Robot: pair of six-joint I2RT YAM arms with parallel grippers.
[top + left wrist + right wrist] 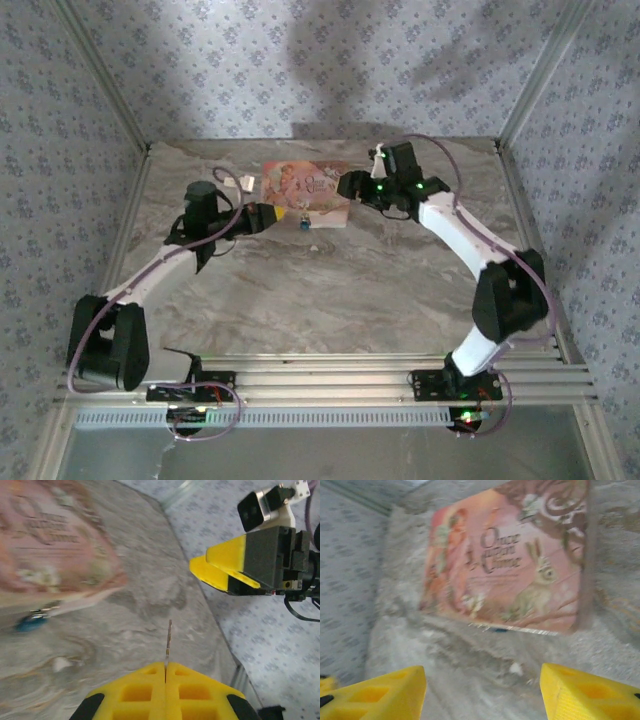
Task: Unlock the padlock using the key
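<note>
1. Marble tabletop (pixel 330 290), pink box (pixel 305 190) lying flat toward the back.
2. Padlock (pixel 303 222) sits at the box's 6 o'clock edge.
3. Left gripper (pixel 165 666) is pinched tight on the key (pixel 169 637), at the padlock's 9 o'clock.
4. Right gripper (pixel 482 690) is spread wide and empty, at the box's 3 o'clock.

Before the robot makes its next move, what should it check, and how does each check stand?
1. Key clamped in left fingers: ok.
2. Key tip sticks out free: ok.
3. Padlock found, by the box's near edge: ok.
4. Right fingers open, empty: ok.
5. Padlock held steady: not ok, nothing grips it.
6. Keyhole facing the key: cannot tell, too small.
</note>
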